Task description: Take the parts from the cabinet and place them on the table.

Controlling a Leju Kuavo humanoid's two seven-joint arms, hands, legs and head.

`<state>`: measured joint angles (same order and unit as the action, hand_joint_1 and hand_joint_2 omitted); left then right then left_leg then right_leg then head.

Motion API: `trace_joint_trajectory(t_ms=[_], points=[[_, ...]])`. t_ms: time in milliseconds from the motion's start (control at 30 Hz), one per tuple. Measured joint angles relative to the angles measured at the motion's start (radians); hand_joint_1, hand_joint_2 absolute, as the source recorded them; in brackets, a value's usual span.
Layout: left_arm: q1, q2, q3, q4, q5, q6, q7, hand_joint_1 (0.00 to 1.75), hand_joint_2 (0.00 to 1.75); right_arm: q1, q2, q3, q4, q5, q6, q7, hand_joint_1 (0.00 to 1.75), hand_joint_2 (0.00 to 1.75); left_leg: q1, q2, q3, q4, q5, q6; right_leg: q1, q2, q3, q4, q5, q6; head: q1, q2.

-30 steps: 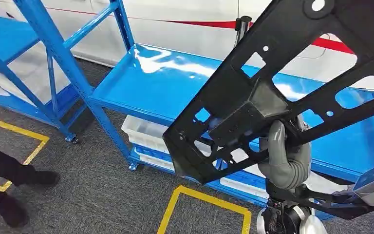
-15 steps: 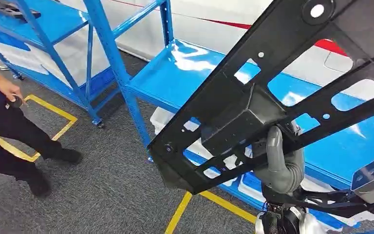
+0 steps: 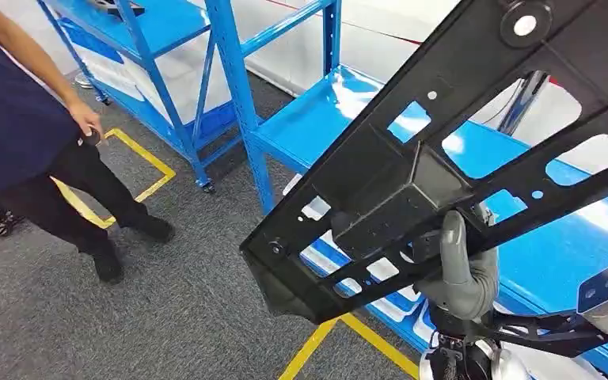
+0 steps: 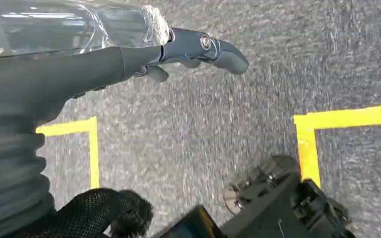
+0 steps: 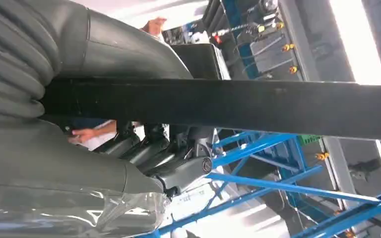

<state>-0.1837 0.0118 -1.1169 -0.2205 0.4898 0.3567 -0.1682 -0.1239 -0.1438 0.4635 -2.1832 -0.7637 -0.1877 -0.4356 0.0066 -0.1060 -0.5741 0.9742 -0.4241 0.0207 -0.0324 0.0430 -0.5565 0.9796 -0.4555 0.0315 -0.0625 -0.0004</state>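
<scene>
Black stamped metal — that is what you are carrying, and it decides how this goes. Starting at nine o'clock in the head view, a person (image 3: pixel 24 142) in dark clothes stands on the grey carpet beside a yellow floor marking (image 3: pixel 127 170). Toward eleven o'clock stands a blue shelving rack (image 3: pixel 158 47), and a second blue rack (image 3: pixel 317 119) runs off toward three o'clock with white bins (image 3: pixel 340 273) on its lower level.

Across the centre and up to one o'clock, the black part (image 3: pixel 412 182) fills your view: a long flat frame with cut-out windows, a raised boxy section at its middle and a turned-up lip at its lower end. It is off the shelf, held in the air above the floor and rack.

Your right hand (image 3: pixel 463 265) grips it from below at about five o'clock, the grey thumb lying up against the near face; in the right wrist view the dark fingers (image 5: pixel 144 148) wrap beneath a straight bar of the frame.

Your left hand (image 4: pixel 104 59) hangs over the carpet with fingers (image 4: pixel 218 49) stretched out, holding nothing.

Expect the part to be rigid and fairly heavy, with much of its length reaching away from your grip — it will lever against the fingers when you swing. The painted surface looks smooth, so it could slip. Hold close to the boxy middle and consider supporting the far bar with your free hand.
</scene>
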Motion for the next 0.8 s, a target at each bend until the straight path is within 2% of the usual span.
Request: trace_joint_trajectory(t_ms=[33, 67, 133, 167, 200, 233, 267, 300, 333, 367, 433, 467, 500, 533, 567, 600, 633, 667, 700, 733, 767, 800], points=[[-0.002, -0.001, 0.0, 0.0, 0.0, 0.0, 0.001, 0.0, 1.75, 0.002, 0.002, 0.0, 0.0, 0.0, 0.0, -0.001, 1.75, 1.75, -0.004, 0.051, -0.023, 0.048, -0.028, -0.007, 0.0, -0.013, 0.002, 0.0, -0.002, -0.006, -0.008, 0.0], [-0.003, -0.001, 0.0, 0.0, 0.0, 0.0, 0.0, 0.0, 1.75, 0.003, 0.002, 0.0, 0.0, 0.0, 0.0, -0.001, 1.75, 1.75, -0.001, 0.073, -0.06, 0.122, -0.064, -0.013, 0.004, -0.027, 0.003, 0.0, -0.004, -0.012, -0.009, 0.0], [-0.008, -0.001, 0.0, 0.0, 0.001, 0.002, 0.0, 0.0, 1.75, 0.004, 0.002, -0.001, 0.0, 0.0, 0.0, 0.0, 1.75, 1.75, 0.001, 0.086, -0.136, 0.281, -0.125, -0.019, 0.008, -0.059, 0.004, 0.0, -0.007, -0.015, -0.009, 0.0], [-0.01, -0.001, 0.0, -0.002, 0.001, 0.002, 0.0, 0.0, 1.75, 0.004, 0.002, -0.001, 0.0, 0.0, 0.0, 0.0, 1.75, 1.75, 0.001, 0.087, -0.15, 0.314, -0.127, -0.019, 0.009, -0.074, 0.005, 0.0, -0.009, -0.016, -0.01, 0.0], [-0.008, -0.001, 0.0, -0.002, 0.001, 0.002, 0.0, 0.0, 1.75, 0.004, 0.002, -0.001, 0.0, 0.0, 0.0, 0.0, 1.75, 1.75, 0.0, 0.088, -0.136, 0.293, -0.109, -0.017, 0.01, -0.087, 0.007, 0.0, -0.011, -0.015, -0.01, 0.0], [-0.007, -0.001, 0.0, -0.002, 0.0, 0.002, 0.001, 0.0, 1.75, 0.004, 0.002, -0.001, 0.0, 0.0, 0.0, 0.0, 1.75, 1.75, 0.0, 0.091, -0.1, 0.227, -0.074, -0.013, 0.011, -0.098, 0.011, 0.0, -0.013, -0.015, -0.01, 0.0], [-0.005, -0.001, 0.0, -0.002, -0.002, 0.002, 0.002, 0.0, 1.75, 0.004, 0.002, -0.001, 0.0, 0.0, 0.0, 0.0, 1.75, 1.75, -0.002, 0.101, -0.052, 0.136, -0.033, -0.007, 0.012, -0.108, 0.014, 0.0, -0.015, -0.015, -0.01, 0.0], [-0.002, -0.001, -0.001, -0.002, -0.002, 0.002, 0.006, 0.0, 1.75, 0.004, 0.002, -0.001, 0.0, 0.0, 0.001, 0.0, 1.75, 1.75, -0.008, 0.131, -0.003, 0.044, 0.004, 0.003, 0.013, -0.116, 0.018, 0.0, -0.018, -0.013, -0.01, 0.0], [0.001, 0.0, -0.002, -0.002, -0.003, 0.002, 0.006, 0.0, 1.75, 0.004, 0.003, -0.001, 0.0, 0.001, 0.001, -0.002, 1.75, 1.75, -0.021, 0.188, 0.02, -0.008, -0.001, 0.013, 0.015, -0.124, 0.019, -0.001, -0.019, -0.01, -0.009, 0.0], [0.003, 0.0, -0.002, -0.002, -0.003, 0.002, 0.007, 0.0, 1.75, 0.006, 0.003, -0.002, 0.0, 0.002, 0.003, -0.005, 1.75, 1.75, -0.031, 0.184, 0.019, -0.017, 0.0, 0.02, 0.02, -0.133, 0.017, 0.0, -0.021, -0.006, -0.01, 0.0], [0.01, 0.001, -0.002, -0.002, -0.003, 0.002, 0.007, 0.0, 1.75, 0.007, 0.003, -0.002, 0.0, 0.004, 0.004, -0.006, 1.75, 1.75, -0.033, 0.162, 0.011, -0.014, 0.0, 0.023, 0.019, -0.156, 0.02, -0.002, -0.023, 0.002, -0.009, 0.0], [0.011, 0.002, -0.002, -0.002, -0.003, 0.003, 0.007, 0.0, 1.75, 0.006, 0.003, -0.002, 0.0, 0.004, 0.005, -0.008, 1.75, 1.75, -0.033, 0.15, 0.009, -0.019, 0.004, 0.028, 0.019, -0.167, 0.023, -0.005, -0.023, 0.007, -0.01, 0.0], [0.009, 0.002, -0.002, -0.002, -0.005, 0.003, 0.008, 0.0, 1.75, 0.007, 0.003, -0.002, -0.001, 0.004, 0.007, -0.01, 1.75, 1.75, -0.018, 0.135, 0.022, -0.034, 0.014, 0.035, 0.018, -0.161, 0.023, -0.001, -0.034, 0.013, -0.008, 0.0], [0.008, 0.001, -0.002, -0.002, -0.006, 0.002, 0.008, 0.0, 1.75, 0.007, 0.003, -0.002, 0.0, 0.004, 0.01, -0.009, 1.75, 1.75, -0.02, 0.125, 0.025, -0.04, 0.016, 0.036, 0.015, -0.107, 0.018, 0.024, -0.052, 0.015, -0.008, 0.0], [0.006, 0.002, -0.002, -0.002, -0.007, 0.002, 0.011, 0.0, 1.75, 0.009, 0.003, -0.003, -0.001, 0.004, 0.013, -0.015, 1.75, 1.75, -0.018, 0.114, 0.026, -0.038, 0.018, 0.043, 0.014, -0.07, -0.015, 0.093, -0.091, 0.015, -0.008, 0.0], [0.005, 0.001, -0.003, -0.002, -0.009, 0.001, 0.011, 0.0, 1.75, 0.01, 0.003, -0.004, 0.0, 0.001, 0.014, -0.014, 1.75, 1.75, -0.018, 0.102, 0.026, -0.039, 0.017, 0.045, 0.015, -0.054, -0.058, 0.18, -0.13, 0.017, -0.005, 0.0], [0.005, -0.001, -0.003, -0.002, -0.011, -0.001, 0.013, 0.0, 1.75, 0.014, 0.003, -0.004, 0.0, 0.0, 0.014, -0.014, 1.75, 1.75, -0.018, 0.087, 0.026, -0.038, 0.016, 0.045, 0.015, -0.049, -0.1, 0.261, -0.158, 0.019, -0.005, 0.0], [0.004, -0.001, -0.003, -0.002, -0.013, -0.001, 0.014, 0.0, 1.75, 0.015, 0.003, -0.004, 0.0, 0.0, 0.015, -0.014, 1.75, 1.75, -0.018, 0.073, 0.026, -0.037, 0.016, 0.045, 0.015, -0.048, -0.128, 0.307, -0.164, 0.021, -0.005, 0.0], [0.004, -0.001, -0.003, -0.002, -0.014, -0.001, 0.016, 0.0, 1.75, 0.017, 0.003, -0.004, 0.001, 0.0, 0.015, -0.013, 1.75, 1.75, -0.017, 0.058, 0.028, -0.037, 0.016, 0.045, 0.013, -0.048, -0.132, 0.305, -0.147, 0.023, -0.005, 0.0], [0.003, -0.001, -0.003, -0.002, -0.016, -0.002, 0.019, 0.0, 1.75, 0.016, 0.003, -0.004, 0.002, 0.0, 0.016, -0.014, 1.75, 1.75, -0.014, 0.043, 0.03, -0.035, 0.016, 0.044, 0.01, -0.047, -0.115, 0.261, -0.11, 0.025, -0.005, 0.0], [0.002, -0.001, -0.004, -0.002, -0.019, -0.004, 0.021, 0.0, 1.75, 0.016, 0.003, -0.004, 0.002, 0.0, 0.016, -0.014, 1.75, 1.75, -0.009, 0.025, 0.032, -0.031, 0.012, 0.039, 0.005, -0.04, -0.076, 0.174, -0.057, 0.03, -0.005, 0.0], [0.0, -0.001, -0.005, -0.002, -0.02, -0.004, 0.022, 0.0, 1.75, 0.016, 0.003, -0.004, 0.002, 0.0, 0.017, -0.013, 1.75, 1.75, -0.006, 0.011, 0.031, -0.023, 0.007, 0.032, -0.002, -0.014, -0.035, 0.085, -0.01, 0.037, -0.005, 0.0]])
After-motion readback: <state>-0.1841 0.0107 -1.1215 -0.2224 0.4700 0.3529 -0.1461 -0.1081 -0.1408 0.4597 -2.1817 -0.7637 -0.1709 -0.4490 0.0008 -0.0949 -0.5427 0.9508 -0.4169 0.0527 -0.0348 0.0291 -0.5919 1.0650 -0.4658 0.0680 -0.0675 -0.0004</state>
